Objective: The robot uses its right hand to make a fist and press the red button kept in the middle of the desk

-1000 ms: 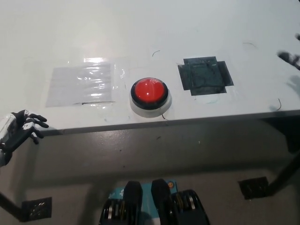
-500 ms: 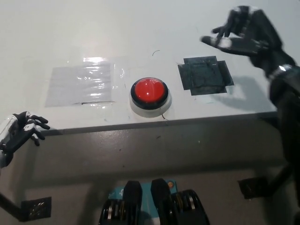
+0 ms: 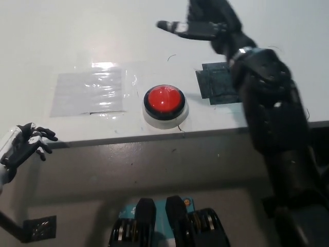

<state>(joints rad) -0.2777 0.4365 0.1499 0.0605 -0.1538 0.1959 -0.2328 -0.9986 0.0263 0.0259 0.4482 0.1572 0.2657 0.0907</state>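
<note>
A round red button [image 3: 164, 100] on a black ring and white base sits in the middle of the white desk [image 3: 154, 41], close to its front edge. My black right hand [image 3: 203, 23] hovers above the desk, beyond and to the right of the button, with fingers curling into a fist, the thumb pointing left, and holding nothing. Its arm [image 3: 270, 113] runs down the right side and hides part of the dark patch. My white left hand [image 3: 23, 144] rests at the lower left, just off the desk's front edge, fingers loosely spread and empty.
A clear plastic sheet [image 3: 88, 91] is taped flat left of the button. A dark taped square [image 3: 218, 85] lies right of it, partly behind my right arm. The desk's front edge [image 3: 154, 136] runs below the button; floor and a black table foot [image 3: 38, 229] show beneath.
My right arm has swung in from the right edge and moved leftward over the desk, now covering much of the dark square. The left hand has barely shifted.
</note>
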